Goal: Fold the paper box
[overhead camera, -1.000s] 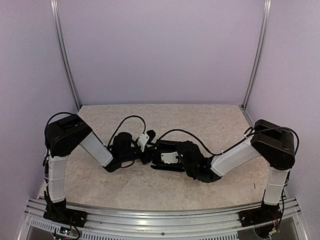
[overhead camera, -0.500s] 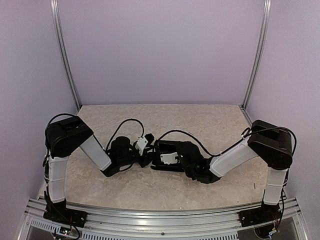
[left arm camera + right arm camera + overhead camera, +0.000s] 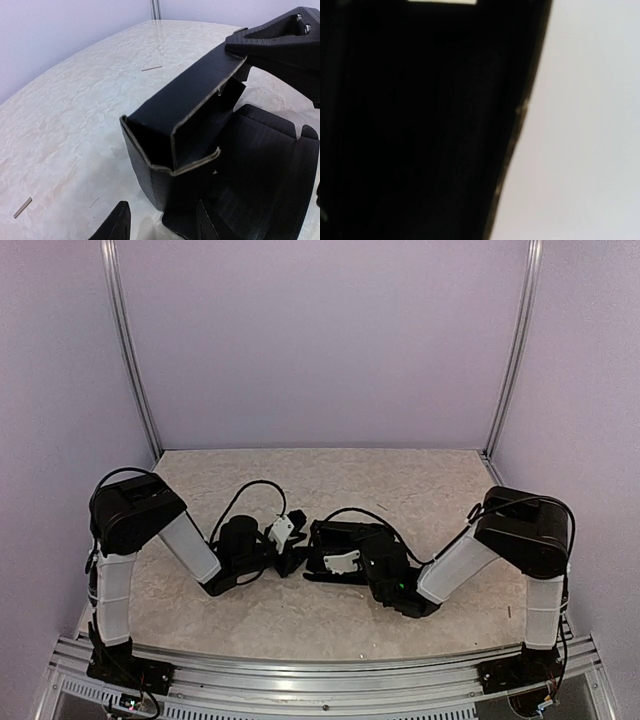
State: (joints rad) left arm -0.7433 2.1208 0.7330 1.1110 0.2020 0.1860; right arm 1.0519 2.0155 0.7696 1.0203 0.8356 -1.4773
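Note:
The paper box (image 3: 175, 145) is matte black cardboard, partly folded into a slim open-ended tube with a loose flap (image 3: 260, 165) lying on the table. In the top view it (image 3: 318, 537) lies at the table's middle between both grippers. My left gripper (image 3: 160, 227) is open, with its fingertips (image 3: 118, 225) on either side of the box's near corner and not gripping it; it also shows in the top view (image 3: 288, 548). My right gripper (image 3: 280, 40) holds the far end of the box. Blurred black cardboard (image 3: 420, 125) fills the right wrist view and hides the fingers.
The marbled table (image 3: 300, 610) is enclosed by lilac walls with metal posts (image 3: 130, 350) at the back corners. Small scraps (image 3: 151, 68) lie on the surface. Arm cables (image 3: 250, 490) loop behind the grippers.
The right arm's elbow and upper link have swung left, closer to the box. The left gripper has shifted slightly back and down. The box has stayed in about the same place.

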